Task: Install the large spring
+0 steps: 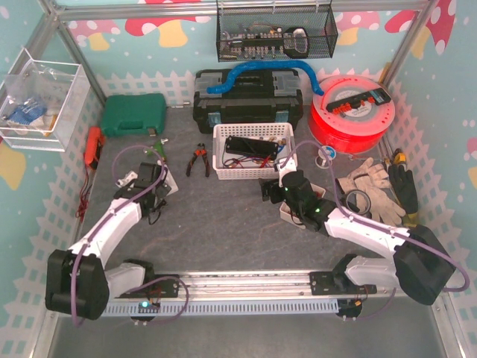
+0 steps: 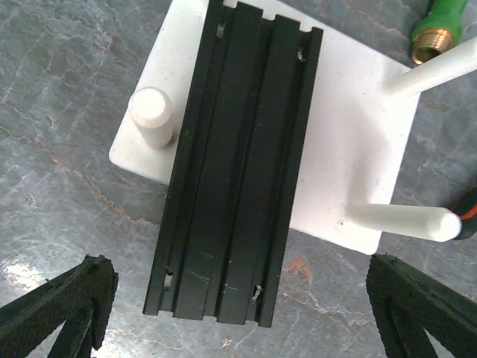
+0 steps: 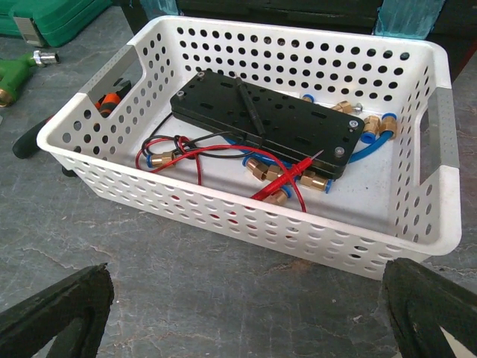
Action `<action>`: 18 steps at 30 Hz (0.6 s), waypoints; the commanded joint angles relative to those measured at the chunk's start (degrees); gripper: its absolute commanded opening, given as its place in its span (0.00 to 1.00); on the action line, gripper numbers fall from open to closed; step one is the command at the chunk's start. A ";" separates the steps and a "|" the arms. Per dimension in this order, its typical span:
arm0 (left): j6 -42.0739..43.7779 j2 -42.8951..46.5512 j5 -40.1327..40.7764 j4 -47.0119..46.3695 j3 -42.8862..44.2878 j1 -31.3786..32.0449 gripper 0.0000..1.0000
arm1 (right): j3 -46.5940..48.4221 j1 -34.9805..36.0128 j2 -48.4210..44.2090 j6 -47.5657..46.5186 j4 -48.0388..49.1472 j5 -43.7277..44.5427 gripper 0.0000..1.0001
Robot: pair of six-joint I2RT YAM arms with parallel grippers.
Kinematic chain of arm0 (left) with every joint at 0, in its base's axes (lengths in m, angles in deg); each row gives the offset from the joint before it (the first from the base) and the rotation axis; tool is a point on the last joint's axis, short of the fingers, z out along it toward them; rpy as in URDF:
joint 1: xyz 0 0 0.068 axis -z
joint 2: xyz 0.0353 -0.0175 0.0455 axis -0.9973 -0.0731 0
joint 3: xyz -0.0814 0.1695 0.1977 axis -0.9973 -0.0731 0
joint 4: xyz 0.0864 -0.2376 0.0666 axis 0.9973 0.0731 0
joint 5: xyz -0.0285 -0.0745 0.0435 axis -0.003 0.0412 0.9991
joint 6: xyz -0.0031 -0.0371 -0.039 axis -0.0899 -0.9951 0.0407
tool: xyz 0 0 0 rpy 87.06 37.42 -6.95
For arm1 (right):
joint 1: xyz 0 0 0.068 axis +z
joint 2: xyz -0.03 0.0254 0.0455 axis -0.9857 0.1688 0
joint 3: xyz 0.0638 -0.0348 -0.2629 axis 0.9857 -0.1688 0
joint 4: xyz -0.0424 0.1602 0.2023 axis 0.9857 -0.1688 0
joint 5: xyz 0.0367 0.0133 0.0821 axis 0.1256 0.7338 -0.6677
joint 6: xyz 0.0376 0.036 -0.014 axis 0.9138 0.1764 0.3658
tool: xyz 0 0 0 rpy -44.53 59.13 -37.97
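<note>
Under my left claw (image 2: 238,289), jaws apart: black ribbed metal rail (image 2: 235,171) on white pegged plastic base (image 2: 358,134). Right claw (image 3: 246,294) apart too. Large spring unseen; likely light, bouncy; pinch mid-coil.

Pale blue walls (image 1: 153,46) printed with mushrooms and a white picket fence enclose a grey marbled surface (image 1: 223,227). Metal posts (image 1: 77,55) frame the corners; a black wire basket (image 1: 276,33) hangs at the back.

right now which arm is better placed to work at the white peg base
Left. The left arm holds its open jaws straight over the white peg base, which has the black rail lying across it. The right arm is pointed at the white basket instead.
</note>
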 commanded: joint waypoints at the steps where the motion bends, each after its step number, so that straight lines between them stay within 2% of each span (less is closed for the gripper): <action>1: -0.71 -1.58 -0.20 2.69 -0.63 0.24 0.92 | 0.27 0.22 -0.31 0.35 0.37 1.32 0.98; 8: 0.70 -6.33 -1.85 -2.03 -1.19 1.02 0.89 | -0.32 0.23 -1.64 0.50 0.45 2.18 0.98; 18: -0.17 -11.22 -0.53 -3.58 -1.62 1.30 0.86 | -0.84 0.22 -3.03 0.49 0.63 2.99 0.98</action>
